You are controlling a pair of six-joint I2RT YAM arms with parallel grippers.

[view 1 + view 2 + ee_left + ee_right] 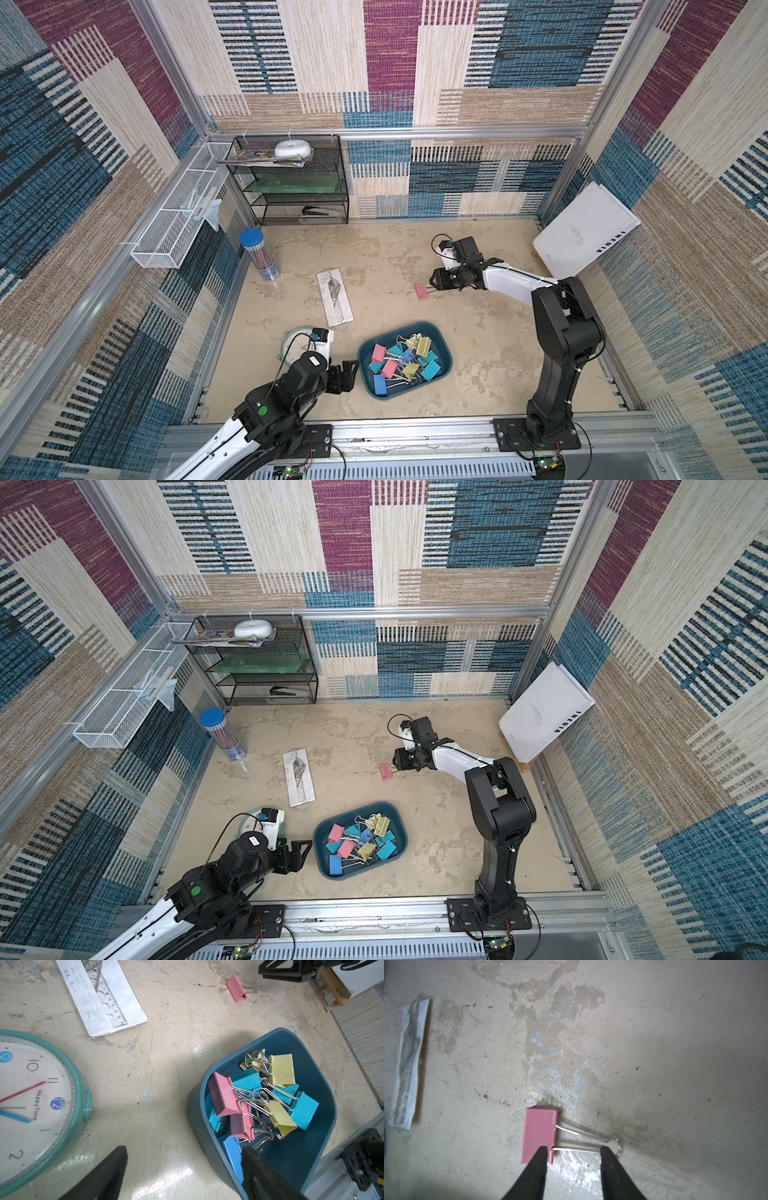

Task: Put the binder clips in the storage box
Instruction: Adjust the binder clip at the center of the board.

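Observation:
The dark teal storage box (pixel 419 386) (pixel 374 866) (pixel 301 1147) sits near the table's front and holds several binder clips (pixel 405 361) (pixel 361 841) (pixel 259 1097) in pink, yellow, teal and blue. One pink binder clip (pixel 421 291) (pixel 385 771) (pixel 236 988) (pixel 538 1134) lies flat on the table farther back. My right gripper (pixel 432 282) (pixel 395 764) (pixel 574 1149) hovers open at that clip's wire handles and grips nothing. Open and empty, my left gripper (pixel 353 376) (pixel 305 854) (pixel 185 1150) stands at the box's left side, with one finger over its rim.
A teal clock (pixel 297 345) (pixel 31 1105) lies beside my left wrist. A packaged ruler (pixel 334 297) (pixel 99 995) lies mid-table. A pencil tube (pixel 259 255), a black mesh rack (pixel 291 183) and a white mesh basket (pixel 178 212) stand at the back left. A white book (pixel 582 232) leans at the right wall.

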